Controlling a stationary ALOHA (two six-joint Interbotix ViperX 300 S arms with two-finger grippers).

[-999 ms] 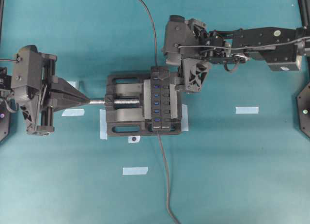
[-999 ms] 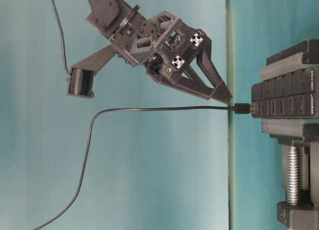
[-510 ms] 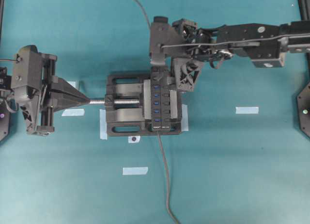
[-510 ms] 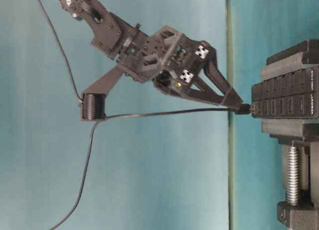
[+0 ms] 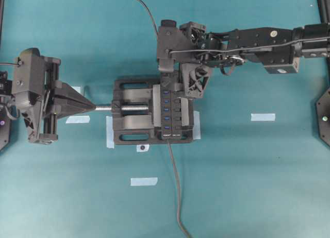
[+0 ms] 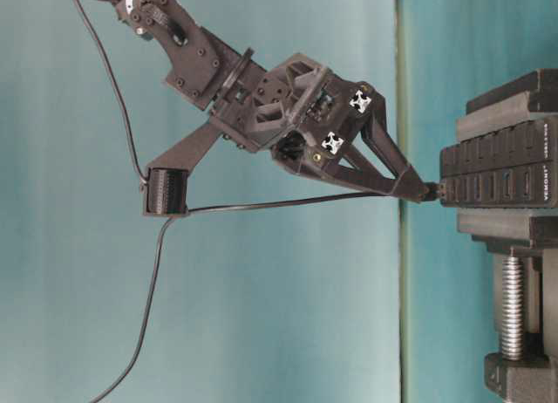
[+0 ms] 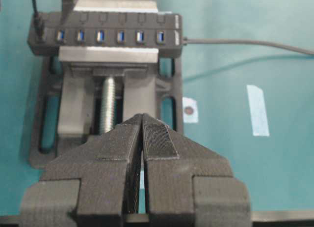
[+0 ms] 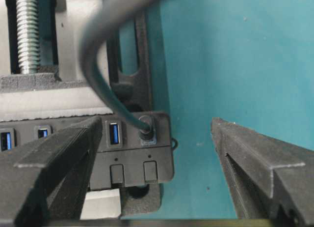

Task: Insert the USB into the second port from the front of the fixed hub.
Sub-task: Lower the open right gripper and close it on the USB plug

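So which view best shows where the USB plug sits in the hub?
The right wrist view: the USB plug sits in the hub's end port, seen close. Left wrist shows it small; table-level shows it side-on; overhead, the right hand hides it.

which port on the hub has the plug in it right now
The end port of the fixed hub, farthest from its white print: the USB sits there. The other blue ports stand empty.

The fixed hub [image 8: 132, 148] is smooth matt black plastic. The vise screw [image 7: 107, 104] is bright threaded metal. The left gripper's pads [image 7: 159, 141] look finely ribbed, matt black.
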